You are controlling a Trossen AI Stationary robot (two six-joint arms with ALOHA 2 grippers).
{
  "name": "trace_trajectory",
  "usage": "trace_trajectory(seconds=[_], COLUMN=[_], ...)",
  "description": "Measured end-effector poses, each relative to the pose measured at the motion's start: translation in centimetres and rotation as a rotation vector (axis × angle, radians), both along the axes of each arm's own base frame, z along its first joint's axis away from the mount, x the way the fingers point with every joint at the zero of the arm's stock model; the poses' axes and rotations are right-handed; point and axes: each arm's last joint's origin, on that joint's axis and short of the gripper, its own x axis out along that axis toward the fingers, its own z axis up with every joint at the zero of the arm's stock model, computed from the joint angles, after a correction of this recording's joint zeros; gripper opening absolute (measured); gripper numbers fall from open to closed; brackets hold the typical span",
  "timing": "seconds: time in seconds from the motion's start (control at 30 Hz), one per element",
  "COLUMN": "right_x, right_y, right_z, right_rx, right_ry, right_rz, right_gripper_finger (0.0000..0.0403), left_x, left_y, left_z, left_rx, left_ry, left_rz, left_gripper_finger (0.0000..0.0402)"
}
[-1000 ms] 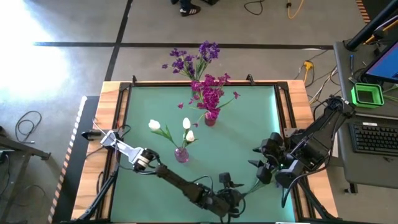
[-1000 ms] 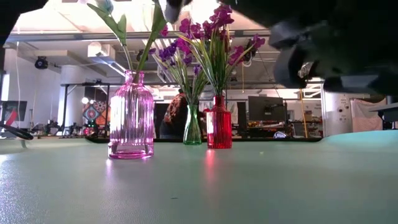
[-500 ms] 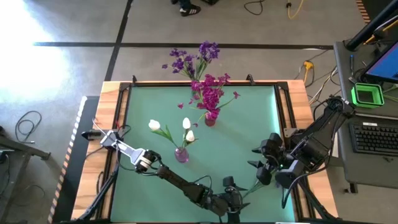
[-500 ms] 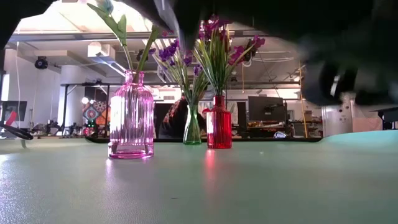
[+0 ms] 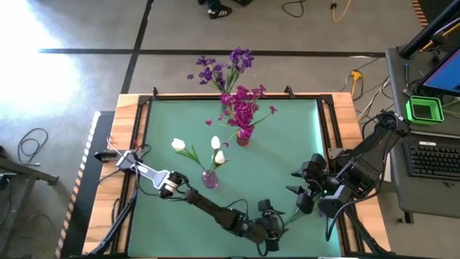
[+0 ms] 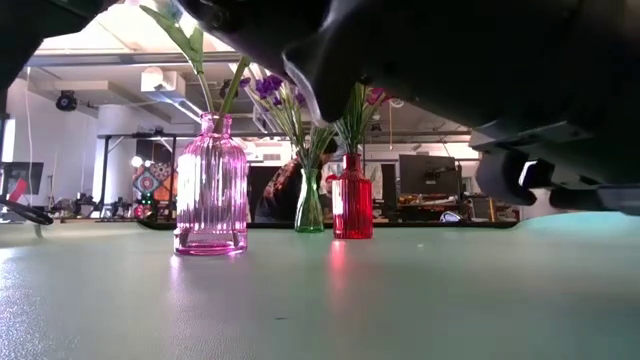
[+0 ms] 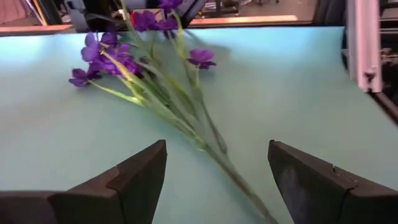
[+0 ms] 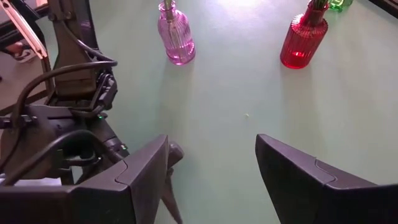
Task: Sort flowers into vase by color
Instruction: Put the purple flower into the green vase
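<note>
A violet-purple flower [image 7: 134, 65] lies flat on the green mat near the table's near right corner; its green stem [image 5: 290, 214] runs between the two arms. My left gripper [image 7: 217, 180] is open over the stem's lower end, one finger on either side, without visible touch. My right gripper [image 8: 214, 180] is open and hovers near the table's right edge. A pink vase [image 5: 209, 178] holds white tulip buds. Magenta flowers stand in a red vase [image 5: 243, 137]. A green vase [image 6: 309, 205] at the far edge holds purple flowers [image 5: 224, 66].
The three vases stand in the table's left and far middle parts. A raised wooden border [image 5: 338, 108] frames the mat. My left arm [image 5: 208, 208] stretches along the near edge. The low view shows a person seated behind the vases, beyond the table.
My left gripper has shifted a little toward the table's right, nearer the lying purple flower. The arm now covers more of the low view. The right arm and the vases have kept still.
</note>
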Motion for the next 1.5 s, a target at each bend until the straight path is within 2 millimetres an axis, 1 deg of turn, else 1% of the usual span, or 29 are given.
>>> trace_trajectory(seconds=[0.23,0.53,0.8,0.9,0.97,1.07,1.43,1.5], right_x=[0.0,0.0,0.0,0.0,0.0,0.0,0.2,0.3], right_y=[0.0,0.0,0.0,0.0,0.0,0.0,0.2,0.3], right_z=[0.0,0.0,0.0,0.0,0.0,0.0,0.1,0.2], right_rx=[0.0,0.001,0.008,0.01,0.011,0.012,0.03,0.035], right_ry=[0.0,0.0,-0.002,-0.003,-0.003,-0.003,-0.026,-0.039], right_rz=[0.0,0.0,-0.007,-0.009,-0.01,-0.01,-0.001,0.01], right_gripper_finger=[0.0233,0.0233,0.0233,0.0233,0.0233,0.0233,0.0233,0.0233], left_x=[-0.3,-0.5,-0.7,-0.7,-0.7,-0.7,-0.9,-0.9], left_y=[0.0,0.0,-0.1,-0.1,-0.1,-0.2,0.0,0.0], left_z=[-0.6,-1.3,-1.4,-1.4,-1.4,-1.5,-1.6,-1.6], left_rx=[0.004,-0.016,-0.012,-0.013,-0.022,-0.02,0.011,0.004], left_ry=[0.035,0.114,0.132,0.134,0.134,0.134,0.13,0.134], left_rz=[0.0,-0.055,-0.055,-0.054,-0.051,-0.042,0.037,0.043], left_gripper_finger=[0.027,0.027,0.027,0.0261,0.0246,0.021,0.0028,0.0008])
